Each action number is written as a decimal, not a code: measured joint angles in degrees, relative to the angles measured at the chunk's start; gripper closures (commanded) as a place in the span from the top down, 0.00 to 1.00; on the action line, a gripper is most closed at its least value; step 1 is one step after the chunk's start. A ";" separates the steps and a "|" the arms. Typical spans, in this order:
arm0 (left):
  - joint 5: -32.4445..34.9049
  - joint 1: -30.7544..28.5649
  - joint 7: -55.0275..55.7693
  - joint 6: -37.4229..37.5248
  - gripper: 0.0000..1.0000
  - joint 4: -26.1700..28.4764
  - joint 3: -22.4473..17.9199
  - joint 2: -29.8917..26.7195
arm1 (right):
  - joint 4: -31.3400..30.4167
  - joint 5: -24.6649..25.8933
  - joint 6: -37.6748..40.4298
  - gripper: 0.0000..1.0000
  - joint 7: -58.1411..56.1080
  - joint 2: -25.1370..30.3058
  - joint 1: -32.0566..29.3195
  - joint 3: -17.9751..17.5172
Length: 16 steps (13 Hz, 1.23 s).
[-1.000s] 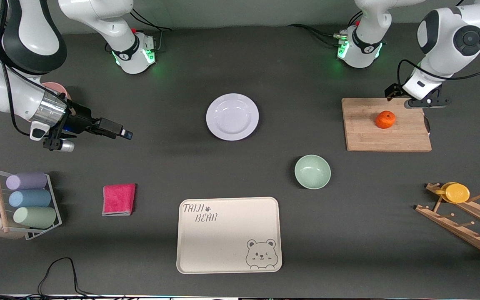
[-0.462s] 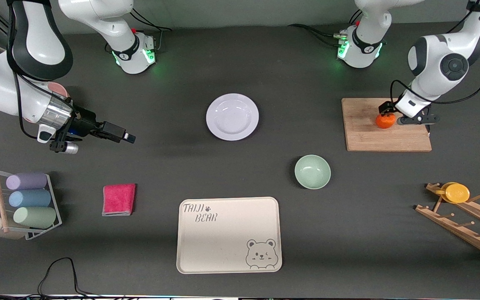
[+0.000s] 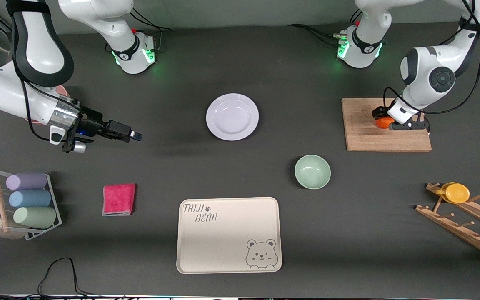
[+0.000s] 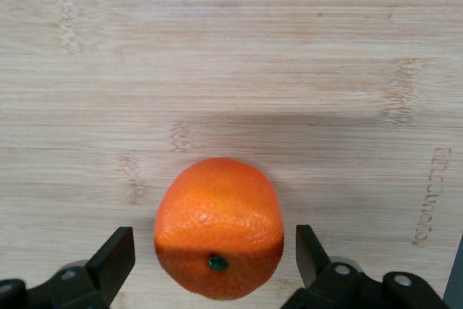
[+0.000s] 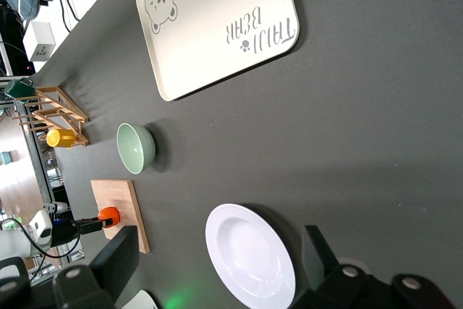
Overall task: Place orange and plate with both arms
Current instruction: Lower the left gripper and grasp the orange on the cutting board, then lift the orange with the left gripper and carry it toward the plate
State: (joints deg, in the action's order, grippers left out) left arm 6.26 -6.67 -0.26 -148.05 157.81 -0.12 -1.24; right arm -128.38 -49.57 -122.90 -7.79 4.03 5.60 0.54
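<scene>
Left gripper (image 3: 390, 121) straddles the small round bright-orange fruit (image 4: 218, 236) on the pale bamboo cutting board (image 3: 369, 137), its two black fingers (image 4: 116, 258) spread wide on either side of the orange and not touching its skin.

The board lies toward the left arm's end of the table; the orange sits on it, stem dimple facing the wrist camera. The round, glossy, pale-lavender plate (image 3: 232, 116) rests on the dark table mid-way between the two arms' ends, with a mint-green bowl (image 3: 312, 171) and a cream rectangular tray printed with a bear (image 3: 228, 235) nearer the front camera. The right gripper (image 3: 133, 136) hangs over bare tabletop toward the right arm's end, well apart from the plate, fingers parted and holding nothing.
</scene>
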 measured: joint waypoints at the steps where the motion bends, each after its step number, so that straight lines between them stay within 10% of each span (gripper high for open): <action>1: 0.00 0.00 0.20 0.00 0.99 0.06 0.01 0.00 | -0.02 -0.01 0.00 1.00 -0.01 -0.06 0.00 0.00; 3: 0.00 0.00 0.34 0.00 0.76 0.21 0.01 0.00 | -0.23 -0.91 0.00 1.00 -0.54 -0.13 0.00 0.00; 5: 0.00 0.00 0.44 0.00 0.00 0.29 0.01 0.00 | -1.23 -5.19 0.00 1.00 -3.74 -0.28 0.00 0.00; 13: 0.00 0.01 0.74 1.86 0.00 -0.25 0.11 -0.74 | -3.51 -12.69 -0.30 1.00 -11.35 -2.13 -0.09 0.14; 16: -0.13 0.19 0.77 18.20 0.00 -6.43 0.41 -6.70 | -5.07 -15.10 -0.37 1.00 -15.32 -2.94 -0.17 0.21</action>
State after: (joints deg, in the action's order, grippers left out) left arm 6.13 -6.47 0.51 -129.85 151.38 0.29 -7.95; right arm -133.45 -64.67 -123.27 -23.12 1.09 5.43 0.74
